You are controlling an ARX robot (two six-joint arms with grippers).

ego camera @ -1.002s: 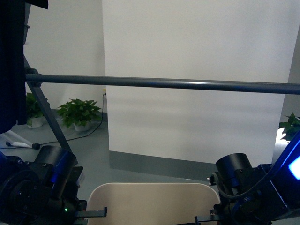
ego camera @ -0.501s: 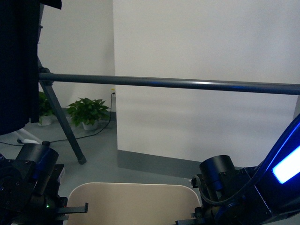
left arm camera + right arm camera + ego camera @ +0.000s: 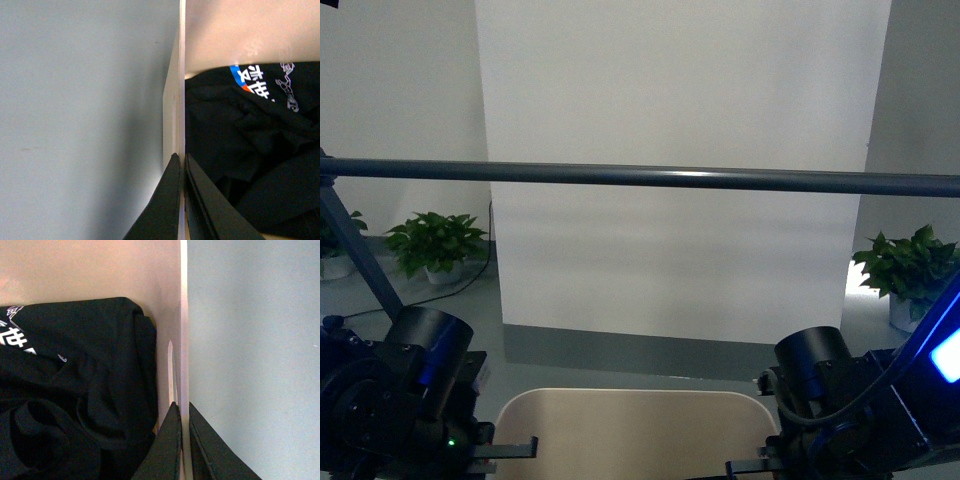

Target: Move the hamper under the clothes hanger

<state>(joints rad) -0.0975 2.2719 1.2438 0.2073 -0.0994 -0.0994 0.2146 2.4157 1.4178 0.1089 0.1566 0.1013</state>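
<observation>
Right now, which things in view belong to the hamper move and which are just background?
Job:
- hamper, black clothes inside
- clothes hanger, its bar across the front view
- left gripper and right gripper, each clamped on a hamper wall

Background:
- potted plants on the floor
- white panel behind the bar

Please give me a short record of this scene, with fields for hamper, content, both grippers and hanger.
hamper: beige, low between the two arms
content: black garment with printed letters
left gripper: shut on the hamper's wall
right gripper: shut on the opposite wall
clothes hanger: dark horizontal bar, across the front view above the hamper
</observation>
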